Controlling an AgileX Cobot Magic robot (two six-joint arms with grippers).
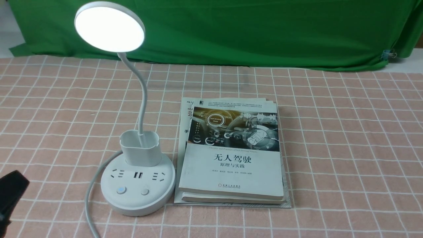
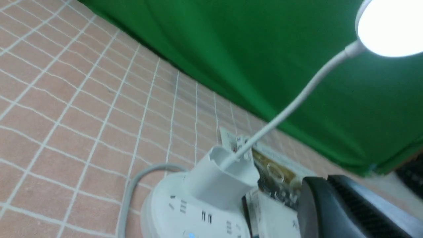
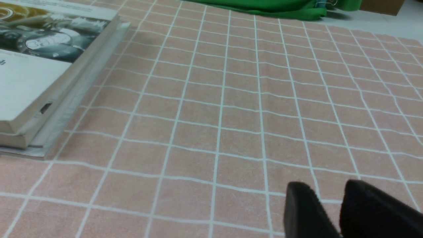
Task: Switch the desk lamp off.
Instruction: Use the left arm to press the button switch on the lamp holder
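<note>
Lit desk lamp (image 1: 137,206) sits just right of my left gripper (image 1: 20,180), neck rising beyond buttons. Left's nearer, jaws look together; right gripper's (image 3: 325,183) slightly apart.

We're looking at what seems to be a staged tabletop set, perhaps in a lab, though the wider room can't be made out. Across the top of the front view hangs a green cloth (image 1: 264,33), clamped by a binder clip (image 1: 392,54) at the upper right, and below it spreads a tile-patterned tablecloth (image 1: 347,148). And there, center frame, a stack of books (image 1: 231,172), the top cover showing a self-driving title!
</note>
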